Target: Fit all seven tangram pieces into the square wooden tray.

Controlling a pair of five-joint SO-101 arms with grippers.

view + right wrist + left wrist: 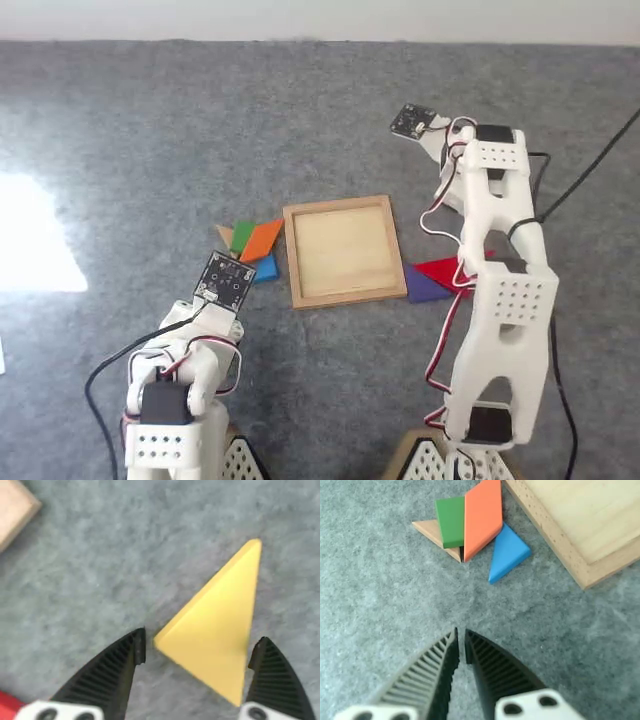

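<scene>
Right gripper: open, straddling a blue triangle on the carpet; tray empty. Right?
No. The right gripper is open, but the triangle it straddles is yellow, not blue; the right wrist view shows it. It lies on the carpet, and the tray is empty.

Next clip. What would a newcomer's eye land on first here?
The tray sits on the grey mat with no piece in it yet. A bright cluster of orange, green, blue and tan pieces lies beside it, ahead of the shut left end effector. The right end effector stands open astride a yellow triangle.
</scene>
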